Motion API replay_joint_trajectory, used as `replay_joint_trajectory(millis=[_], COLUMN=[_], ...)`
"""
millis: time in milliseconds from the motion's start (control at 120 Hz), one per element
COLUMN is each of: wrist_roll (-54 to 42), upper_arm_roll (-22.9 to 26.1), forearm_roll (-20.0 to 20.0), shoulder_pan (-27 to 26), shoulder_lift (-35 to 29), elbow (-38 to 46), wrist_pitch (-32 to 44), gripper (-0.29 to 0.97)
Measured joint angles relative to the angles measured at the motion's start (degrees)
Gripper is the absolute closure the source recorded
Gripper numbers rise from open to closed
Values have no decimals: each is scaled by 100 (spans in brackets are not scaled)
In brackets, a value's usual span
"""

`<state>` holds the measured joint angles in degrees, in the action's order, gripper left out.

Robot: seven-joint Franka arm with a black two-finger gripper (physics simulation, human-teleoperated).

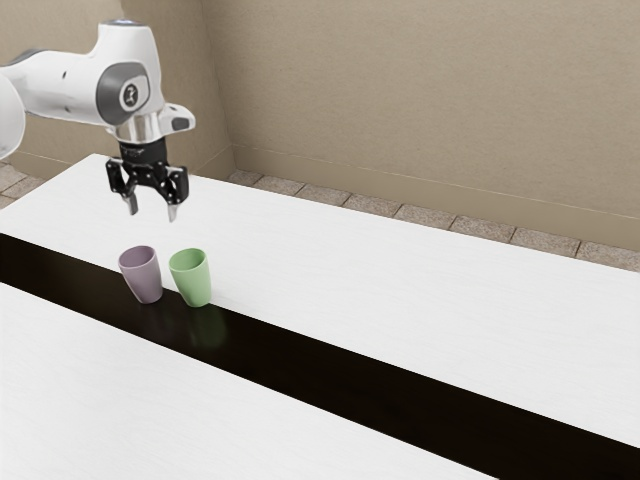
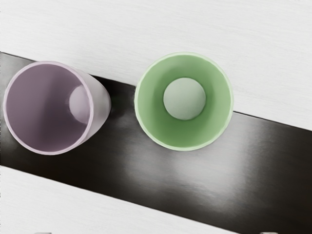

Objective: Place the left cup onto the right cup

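The gripper [image 1: 153,212] hangs above the table [image 1: 400,270] with its 2 black fingers spread wide and nothing between them, and open air separates it from the cups below. The purple cup [image 1: 141,273], the one to be moved, stands upright and mouth up on the dark stripe [image 1: 350,380] that crosses the white tabletop, at the exterior view's left of the pair. The green cup [image 1: 189,276] stands just beside it toward the exterior view's right, also upright, close to it but not touching. From the wrist view both cups lie under the hand, seen from above, and both are hollow and empty. The purple cup looks like a small, thin-walled tumbler, so it is probably light and stiff, with a smooth surface that may be slippery. It narrows toward its base, so a squeeze across the outside low down could let it slip through the fingers. A safer hold is likely at the rim, 1 finger inside and 1 outside, pinching the wall on the side away from the green cup so that the outer finger does not knock the neighbour. Being so light, it could tip or skid if a finger touches it off-centre on the way down
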<state>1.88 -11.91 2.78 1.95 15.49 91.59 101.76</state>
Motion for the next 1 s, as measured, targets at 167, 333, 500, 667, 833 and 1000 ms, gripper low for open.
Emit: replay_joint_trajectory(millis=[167, 333, 500, 667, 833, 1000], wrist_roll=[-3, -18, -70, -150, -227, -309], upper_arm_roll=[-68, -85, -83, -83, -77, -74], forearm_roll=[-59, -126, -212, -280, -301, -322], shoulder_pan=[85, 230, 341, 412, 475, 509], shoulder_lift=[113, 274, 465, 627, 776, 944], elbow=[1, -3, -7, -17, -77, -152], wrist_pitch=[78, 155, 280, 444, 545, 633], gripper=[19, 21, 22, 22, 22, 23])
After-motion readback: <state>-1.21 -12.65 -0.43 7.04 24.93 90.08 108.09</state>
